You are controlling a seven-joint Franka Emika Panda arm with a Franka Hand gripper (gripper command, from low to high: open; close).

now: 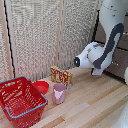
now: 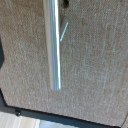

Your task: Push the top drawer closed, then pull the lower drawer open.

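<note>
drawer front (image 2: 95, 75) (grainy brown) — silver bar handle (image 2: 54, 45)

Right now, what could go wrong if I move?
The wrist view shows one handle close up; which drawer it belongs to is unclear, so you might work the wrong one. The fingers are barely in sight, so alignment is unchecked. Backing off could swing the arm toward the box.

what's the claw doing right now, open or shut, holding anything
claw: open, holding nothing; the wrist view shows a silver bar handle on a brown drawer front.
</note>
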